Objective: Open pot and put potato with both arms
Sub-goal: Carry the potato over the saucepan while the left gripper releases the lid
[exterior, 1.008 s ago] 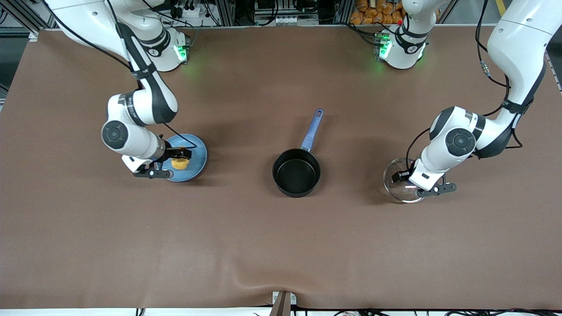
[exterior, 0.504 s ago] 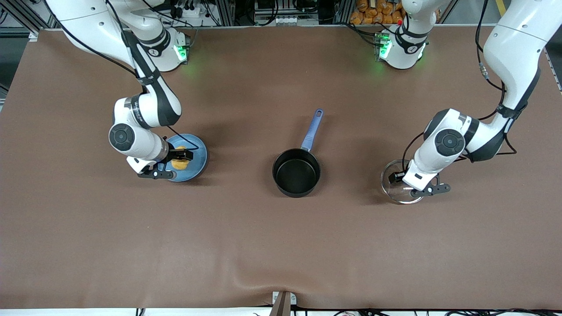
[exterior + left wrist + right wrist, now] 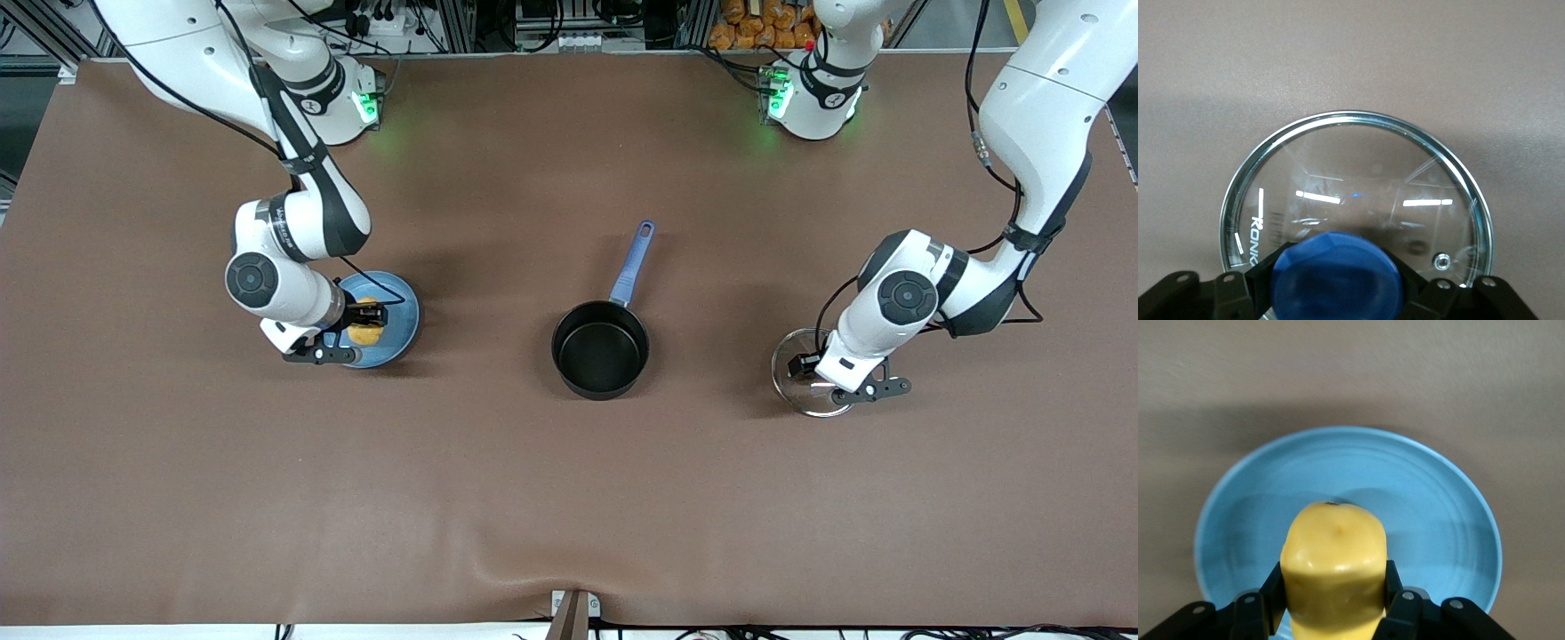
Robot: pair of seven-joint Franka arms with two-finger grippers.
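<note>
The right gripper (image 3: 363,314) is down at the plate (image 3: 402,307) toward the right arm's end of the table, and its fingers (image 3: 1395,600) are pressed against both flanks of the potato (image 3: 1333,570), clamped on it. In the right wrist view the potato fills the gap between the fingers, with the plate spread under and around it. From the front the potato (image 3: 364,333) shows just below the gripper, over the plate; whether it touches the plate or is lifted off cannot be told.

The left gripper (image 3: 813,363) is low over the lid (image 3: 793,384), toward the left arm's end of the table. In the left wrist view the blue knob (image 3: 1335,277) sits between the fingers (image 3: 1261,280), which stand just beside it on either side; whether they press it or have slackened off cannot be told. The lid (image 3: 1358,160) lies flat on the table (image 3: 569,498) under the gripper.

The pot (image 3: 600,348) stands uncovered between the two grippers, well apart from both, its handle (image 3: 631,264) pointing toward the robots' bases. Its inside is bare black.
</note>
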